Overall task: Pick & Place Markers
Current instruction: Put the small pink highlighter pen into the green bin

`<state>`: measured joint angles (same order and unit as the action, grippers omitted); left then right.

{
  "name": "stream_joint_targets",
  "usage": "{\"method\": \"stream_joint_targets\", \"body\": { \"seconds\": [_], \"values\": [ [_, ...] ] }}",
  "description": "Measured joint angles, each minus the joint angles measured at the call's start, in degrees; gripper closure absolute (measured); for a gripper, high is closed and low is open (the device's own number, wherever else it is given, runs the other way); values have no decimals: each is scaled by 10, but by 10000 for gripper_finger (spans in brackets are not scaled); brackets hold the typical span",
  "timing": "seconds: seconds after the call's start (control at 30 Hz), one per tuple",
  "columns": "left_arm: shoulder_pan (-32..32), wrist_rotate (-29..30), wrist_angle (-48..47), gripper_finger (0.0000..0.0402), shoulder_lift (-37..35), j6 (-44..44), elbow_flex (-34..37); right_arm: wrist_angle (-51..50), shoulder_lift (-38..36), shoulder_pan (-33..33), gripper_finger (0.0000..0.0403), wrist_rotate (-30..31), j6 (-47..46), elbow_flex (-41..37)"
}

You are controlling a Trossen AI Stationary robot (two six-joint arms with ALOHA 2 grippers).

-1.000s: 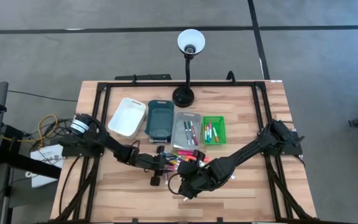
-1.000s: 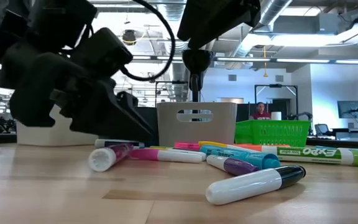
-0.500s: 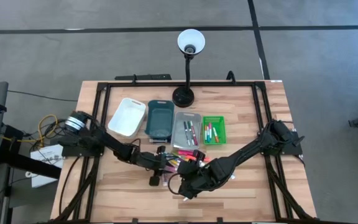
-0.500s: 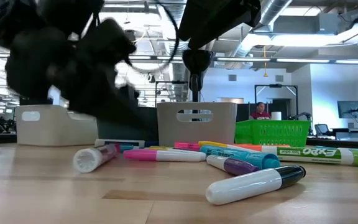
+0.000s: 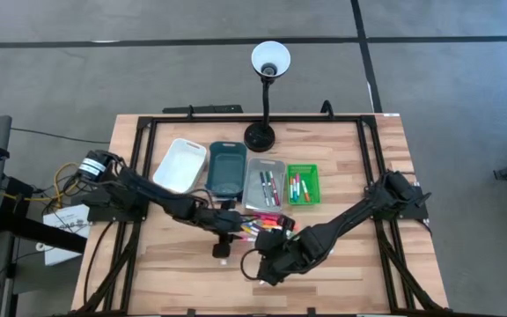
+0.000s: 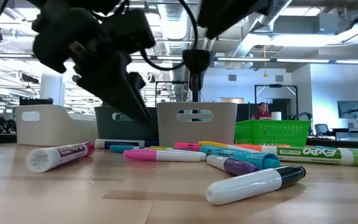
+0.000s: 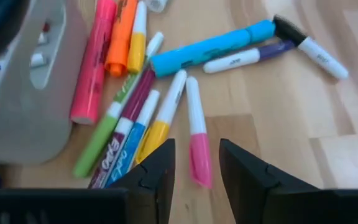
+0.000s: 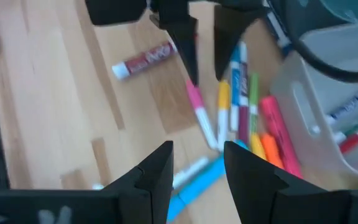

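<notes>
Markers (image 5: 258, 227) heaped on counter (image 5: 359, 273) just in front of grey tray (image 5: 265, 185). Light, rigid, smooth barrels; will roll, so pinch mid-barrel across width. Left end effector (image 7: 194, 163) hovers over pink-tipped marker (image 7: 197, 134), slightly open, empty. Right end effector (image 8: 197, 163) beside heap, open, empty.

Four trays (image 5: 224, 168), one lamp (image 5: 268, 62)

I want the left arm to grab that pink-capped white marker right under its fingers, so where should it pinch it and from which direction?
Pinch the pink-capped marker at mid-barrel, near where white meets pink, coming straight down from above. It lies flat on the table, and the open left gripper already straddles its pink end. A yellow-capped marker lies close alongside, so that finger has little room.
</notes>
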<state>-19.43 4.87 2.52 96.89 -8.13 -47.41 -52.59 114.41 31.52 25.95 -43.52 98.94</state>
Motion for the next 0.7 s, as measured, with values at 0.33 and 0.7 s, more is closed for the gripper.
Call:
{"method": "stream_joint_targets", "body": {
  "seconds": [0.33, 0.7],
  "values": [
    [1, 0, 1, 282, 90, 0, -33, -139, 1, 58, 272, 87, -40, 12],
    [-1, 20, 1, 322, 93, 21, -34, -118, -4, 66, 272, 144, -30, 12]
  ]
}}
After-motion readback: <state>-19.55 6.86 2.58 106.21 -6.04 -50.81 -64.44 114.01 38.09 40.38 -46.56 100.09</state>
